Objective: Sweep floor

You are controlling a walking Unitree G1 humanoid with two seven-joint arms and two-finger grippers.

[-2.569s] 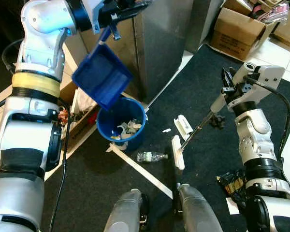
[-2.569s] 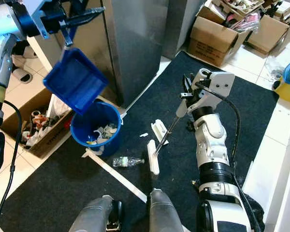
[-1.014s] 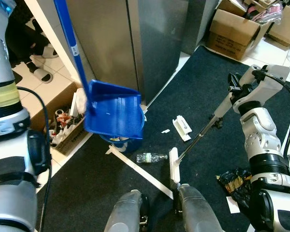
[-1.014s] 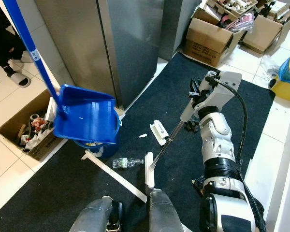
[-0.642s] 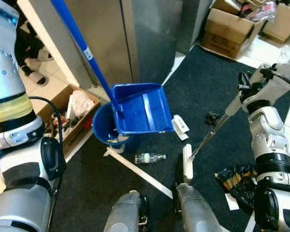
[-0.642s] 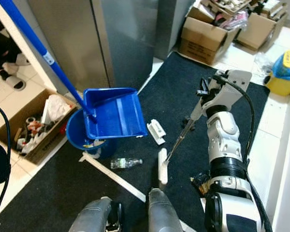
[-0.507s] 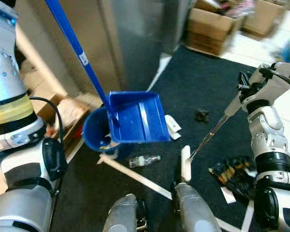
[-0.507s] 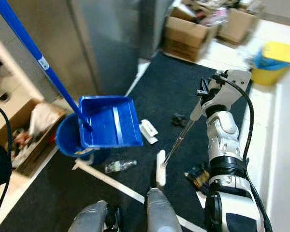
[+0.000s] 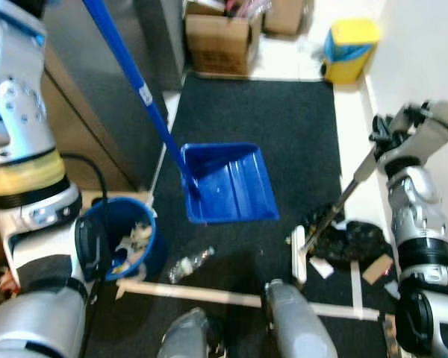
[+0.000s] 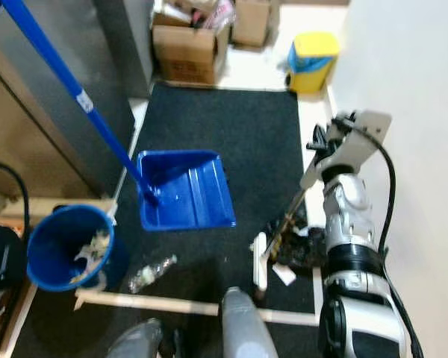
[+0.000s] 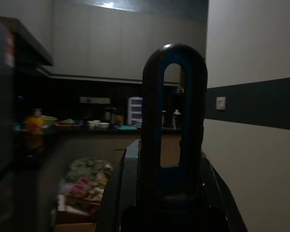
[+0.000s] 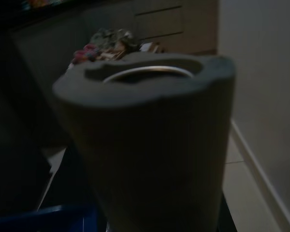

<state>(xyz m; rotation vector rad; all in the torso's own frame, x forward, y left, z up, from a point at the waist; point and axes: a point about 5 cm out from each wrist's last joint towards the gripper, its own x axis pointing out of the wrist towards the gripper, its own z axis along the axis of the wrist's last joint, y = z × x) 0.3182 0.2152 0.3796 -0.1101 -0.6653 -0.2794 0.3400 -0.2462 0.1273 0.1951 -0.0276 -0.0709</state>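
The dustpan (image 9: 230, 183) hung over the mat (image 9: 284, 119), the right gripper (image 10: 327, 146) clamped on the broom (image 10: 284, 224), the left gripper's finger state unclear.

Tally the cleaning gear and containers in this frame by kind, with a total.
Dustpans: 1, the blue dustpan
Brooms: 1, the broom
Buckets: 1, the blue bucket
Bins: 1, the yellow-lidded bin
Cardboard boxes: 2, the near box and the far box
Total: 6
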